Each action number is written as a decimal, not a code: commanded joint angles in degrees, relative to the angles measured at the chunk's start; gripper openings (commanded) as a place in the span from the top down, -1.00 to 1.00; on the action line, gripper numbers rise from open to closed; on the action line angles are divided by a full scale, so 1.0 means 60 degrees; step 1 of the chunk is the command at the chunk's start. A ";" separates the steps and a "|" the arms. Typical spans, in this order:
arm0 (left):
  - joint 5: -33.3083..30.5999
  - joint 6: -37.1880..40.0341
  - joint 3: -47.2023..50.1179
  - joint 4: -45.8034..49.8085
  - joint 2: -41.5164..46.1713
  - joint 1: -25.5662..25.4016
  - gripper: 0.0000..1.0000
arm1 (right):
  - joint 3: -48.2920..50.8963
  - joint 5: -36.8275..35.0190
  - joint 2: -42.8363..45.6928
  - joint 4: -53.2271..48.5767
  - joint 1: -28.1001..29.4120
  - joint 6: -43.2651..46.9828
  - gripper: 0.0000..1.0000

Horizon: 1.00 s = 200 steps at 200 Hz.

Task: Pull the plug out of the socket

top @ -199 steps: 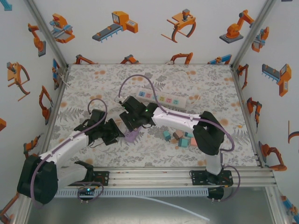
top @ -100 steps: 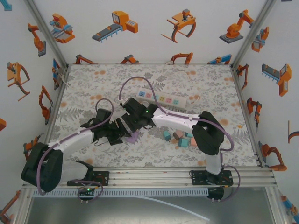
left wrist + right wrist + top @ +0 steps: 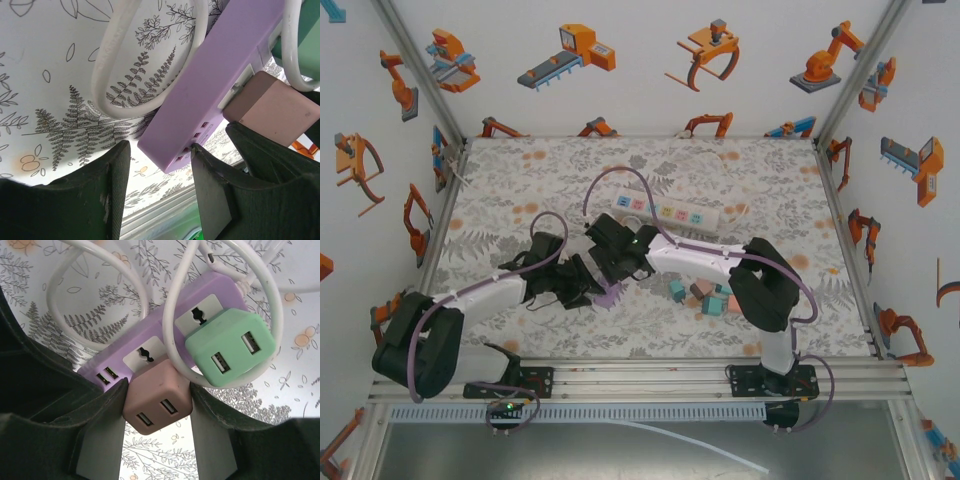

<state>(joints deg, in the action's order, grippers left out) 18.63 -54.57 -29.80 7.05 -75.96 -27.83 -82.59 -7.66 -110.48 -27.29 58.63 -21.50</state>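
Note:
The socket is a purple power strip [image 3: 611, 294] [image 3: 215, 286] [image 3: 220, 75] with a white cable [image 3: 115, 50]. A pink-brown cube plug [image 3: 157, 397] [image 3: 272, 107] sits in it, and a green cube plug [image 3: 230, 347] is beside that one. My right gripper [image 3: 157, 390] [image 3: 608, 272] is shut on the pink-brown plug, one finger flat on each side. My left gripper [image 3: 160, 150] [image 3: 586, 285] pinches the strip's end by its fingertips, just below the USB ports. Both grippers meet at mid-table in the top view.
A white power strip [image 3: 665, 212] with coloured sockets lies behind the arms. Several small blocks [image 3: 705, 295] are scattered to the right of the grippers. White cable loops [image 3: 97, 277] lie around the purple strip on the patterned cloth.
My left arm has swung right and its gripper has closed in on the purple strip's end. The right jaws have tightened on the pink-brown plug.

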 commanded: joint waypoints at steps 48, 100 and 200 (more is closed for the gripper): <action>-0.1158 -0.0336 0.0208 0.0266 -0.1328 -0.0078 0.05 | -0.1218 0.0238 0.0119 -0.0911 0.0068 -0.1329 0.38; -0.1210 -0.0247 0.0193 0.0212 -0.1118 -0.0078 -0.02 | -0.1161 0.0063 0.0627 -0.0994 -0.0037 -0.1180 0.38; -0.1605 0.1023 -0.0392 0.0933 0.1807 -0.0131 -0.63 | 0.2100 -0.1613 0.4712 0.2421 -0.0758 -0.1126 0.41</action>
<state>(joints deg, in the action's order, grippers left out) 12.56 -53.49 -31.11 9.13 -71.50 -28.47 -75.85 -11.33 -88.25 -21.32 55.11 -27.64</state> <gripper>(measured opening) 0.769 0.469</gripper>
